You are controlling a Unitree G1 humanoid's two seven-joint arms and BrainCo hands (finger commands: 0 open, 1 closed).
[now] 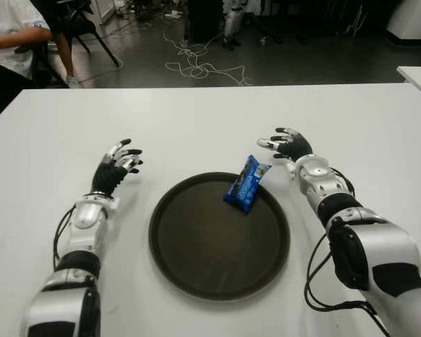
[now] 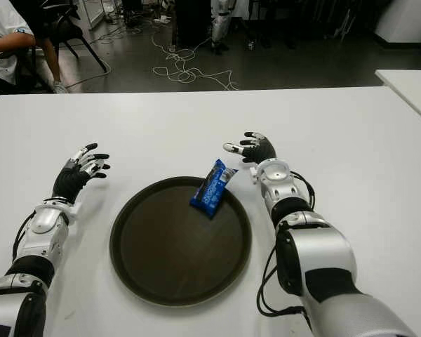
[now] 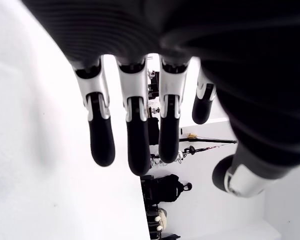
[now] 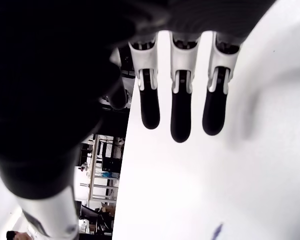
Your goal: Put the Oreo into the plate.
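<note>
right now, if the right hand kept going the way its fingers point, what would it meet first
Probably nothing: the right hand, open and empty, points up and to the robot's left past the Oreo pack on the plate's rim, over bare table. Depth is uncertain.

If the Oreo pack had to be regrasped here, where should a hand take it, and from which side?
Judging by its pose, the Oreo pack is best pinched across its narrow width at the raised far end, which leans over the rim of the plate. The open right hand shows just beyond and to the right of that end, so approach from there.
</note>
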